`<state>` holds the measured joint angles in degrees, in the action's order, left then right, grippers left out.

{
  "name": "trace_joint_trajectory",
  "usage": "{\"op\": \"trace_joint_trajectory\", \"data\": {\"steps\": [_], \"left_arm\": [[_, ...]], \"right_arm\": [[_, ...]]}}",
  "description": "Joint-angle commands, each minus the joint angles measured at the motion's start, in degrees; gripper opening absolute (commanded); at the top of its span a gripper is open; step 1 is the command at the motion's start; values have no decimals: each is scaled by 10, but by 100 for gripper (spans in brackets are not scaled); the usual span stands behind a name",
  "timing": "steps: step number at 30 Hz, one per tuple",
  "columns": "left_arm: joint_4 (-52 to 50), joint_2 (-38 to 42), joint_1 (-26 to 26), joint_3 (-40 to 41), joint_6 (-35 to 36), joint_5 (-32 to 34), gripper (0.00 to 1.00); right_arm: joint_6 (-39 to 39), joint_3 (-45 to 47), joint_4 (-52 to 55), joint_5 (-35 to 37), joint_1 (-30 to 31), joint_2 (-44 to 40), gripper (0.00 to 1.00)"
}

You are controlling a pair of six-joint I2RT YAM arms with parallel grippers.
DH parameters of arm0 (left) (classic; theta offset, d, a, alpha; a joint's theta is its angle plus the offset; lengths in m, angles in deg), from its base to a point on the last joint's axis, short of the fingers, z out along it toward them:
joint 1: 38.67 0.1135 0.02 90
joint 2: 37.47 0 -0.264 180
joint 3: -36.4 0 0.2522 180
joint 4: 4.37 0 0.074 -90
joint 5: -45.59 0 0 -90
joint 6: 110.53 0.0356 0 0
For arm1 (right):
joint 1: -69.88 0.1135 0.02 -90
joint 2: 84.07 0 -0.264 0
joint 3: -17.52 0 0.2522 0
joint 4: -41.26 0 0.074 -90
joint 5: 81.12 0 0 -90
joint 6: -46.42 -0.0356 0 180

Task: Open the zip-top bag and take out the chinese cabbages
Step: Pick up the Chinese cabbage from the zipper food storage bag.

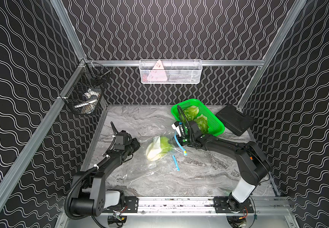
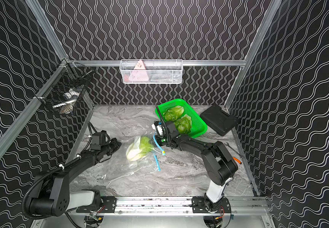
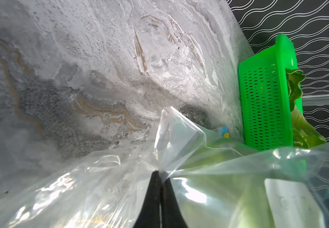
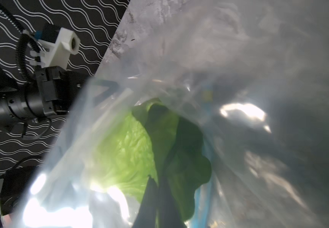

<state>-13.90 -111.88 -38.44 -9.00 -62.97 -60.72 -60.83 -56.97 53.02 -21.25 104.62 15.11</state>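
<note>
bag: zip-top bag, clear crinkly film, blue zip strip, mid-desk (grey marble pattern) | crinkle-leaved chinese cabbage inside bag | second, third in perforated green plastic basket, far right | left end effector pinching bag film | right end effector pressed together on bagged leaf | white label unreadable

Grey marbled table seen from above. A clear zip-top bag lies crumpled at its middle. A green basket sits toward the back right, a black case just beside it, a wrench along the right edge.
</note>
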Motion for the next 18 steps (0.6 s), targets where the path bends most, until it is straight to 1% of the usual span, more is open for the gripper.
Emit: {"op": "trace_joint_trajectory", "data": {"steps": [1, 3, 5, 6, 8, 9, 10, 12, 15, 18], "left_arm": [[-3, 2, 2, 2, -1, 15, 0], [-2, 0, 2, 2, -3, 12, 0], [3, -4, 2, 3, -3, 10, 0], [3, -7, 2, 2, -4, 8, 0], [4, -9, 2, 2, -3, 6, 0], [4, -10, 2, 1, -3, 5, 0], [4, -11, 2, 2, -3, 4, 0], [7, -11, 2, 3, -4, 4, 0], [12, -14, 2, 5, -7, 1, 0], [15, -17, 2, 6, -9, -2, 0]], "right_arm": [[31, 5, 31, 8, -6, -20, 0], [46, 2, 49, -2, -6, -21, 0], [51, -4, 51, -37, -4, -16, 0], [52, -6, 46, -54, -1, -11, 2], [55, -9, 36, -79, 8, 1, 15], [56, -10, 28, -89, 12, 6, 24], [54, -11, 19, -94, 16, 12, 31], [45, -12, -2, -100, 20, 26, 40], [40, -26, -16, -111, 26, 49, 47], [35, -38, -26, -118, 34, 78, 52]]}}
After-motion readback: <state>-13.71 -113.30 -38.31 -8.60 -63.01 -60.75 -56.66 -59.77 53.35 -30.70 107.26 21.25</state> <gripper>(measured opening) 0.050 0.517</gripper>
